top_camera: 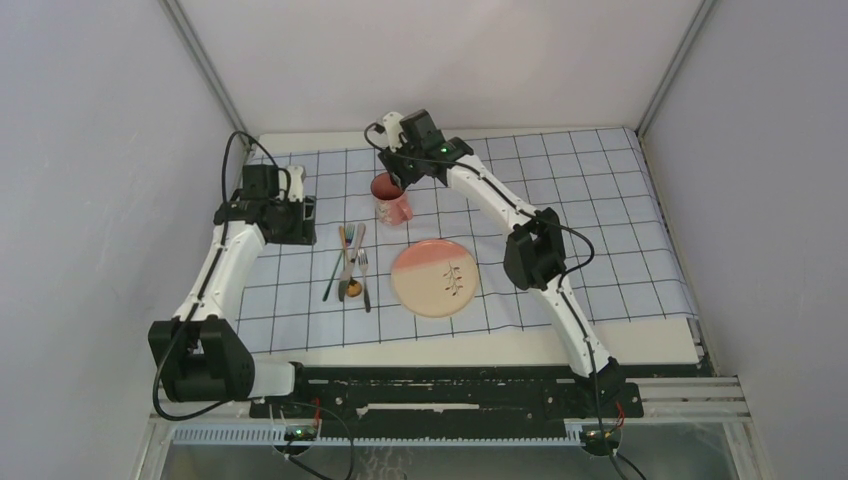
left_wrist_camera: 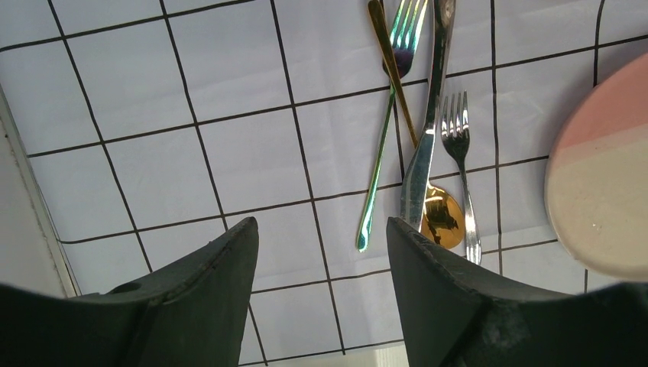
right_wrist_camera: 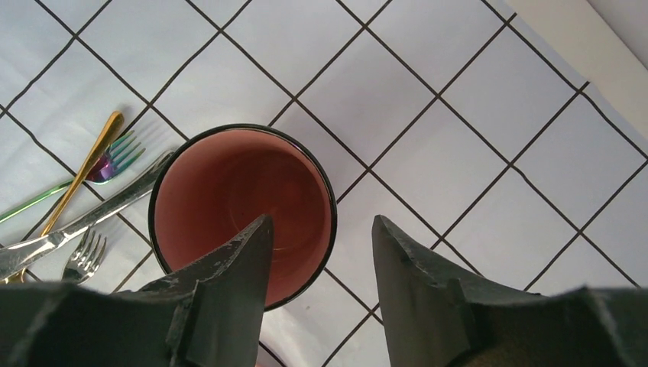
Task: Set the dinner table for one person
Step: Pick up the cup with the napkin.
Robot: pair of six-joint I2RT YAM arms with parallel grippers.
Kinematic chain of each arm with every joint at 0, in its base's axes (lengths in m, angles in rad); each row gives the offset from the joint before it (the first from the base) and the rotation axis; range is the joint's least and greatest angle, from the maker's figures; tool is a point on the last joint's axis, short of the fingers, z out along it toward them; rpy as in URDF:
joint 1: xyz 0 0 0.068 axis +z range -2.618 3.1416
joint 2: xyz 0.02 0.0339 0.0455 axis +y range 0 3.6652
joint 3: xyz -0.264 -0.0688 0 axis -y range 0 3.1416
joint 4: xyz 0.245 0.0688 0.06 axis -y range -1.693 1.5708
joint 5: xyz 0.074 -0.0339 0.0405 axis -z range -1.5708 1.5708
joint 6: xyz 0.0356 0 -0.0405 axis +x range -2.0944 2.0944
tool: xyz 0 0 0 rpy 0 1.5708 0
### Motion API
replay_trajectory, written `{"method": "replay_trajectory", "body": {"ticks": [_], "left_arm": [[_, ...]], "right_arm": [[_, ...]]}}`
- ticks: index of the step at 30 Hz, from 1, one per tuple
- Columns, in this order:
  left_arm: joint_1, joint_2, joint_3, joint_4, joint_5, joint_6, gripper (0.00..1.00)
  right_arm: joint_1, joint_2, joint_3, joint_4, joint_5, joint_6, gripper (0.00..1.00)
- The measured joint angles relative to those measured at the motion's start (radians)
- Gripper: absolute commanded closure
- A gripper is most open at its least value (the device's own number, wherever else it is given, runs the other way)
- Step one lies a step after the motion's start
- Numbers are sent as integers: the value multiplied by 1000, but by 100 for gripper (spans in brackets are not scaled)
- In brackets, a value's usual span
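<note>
Surface: cream-white and flat, it fills the floor of the enclosure. A pale-blue gridded cloth covers most of it, leaving a bare strip along the near edge.

Left arm: it rises from the near left corner and reaches toward the far edge, with the wrist bent downward. The left pincer hangs over the cloth near the left edge. Its jaws are spread and hold nothing.

Right arm: it extends from the near edge, elbow out to the right, and reaches across to the far middle. The right pincer points down over a pink cup with its jaws spread. One finger is over the cup's interior and the other is outside the rim. Contact cannot be determined.

Other items: a pink-and-cream plate lies at mid-surface. Just to its left is crossed cutlery: iridescent fork, gold spoon, knife and silver fork.
</note>
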Motion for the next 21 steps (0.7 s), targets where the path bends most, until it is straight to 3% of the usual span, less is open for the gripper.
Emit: {"method": "replay_trajectory", "body": {"ticks": [3,10,14,17,21], "left_arm": [[0,-3,-11,-3,1,0,33],[0,-13,-13,-11,9,2,33],[0,-23,-13,-23,23,3,33],[0,-31,-16,-27,27,10,33],[0,-36,-21,-33,31,15,33]], "right_arm": [[0,10,10,16,1,-1,50],[1,51,21,31,3,0,52],[1,77,21,37,2,2,69],[1,82,21,43,7,3,94],[0,82,24,44,10,12,100]]}}
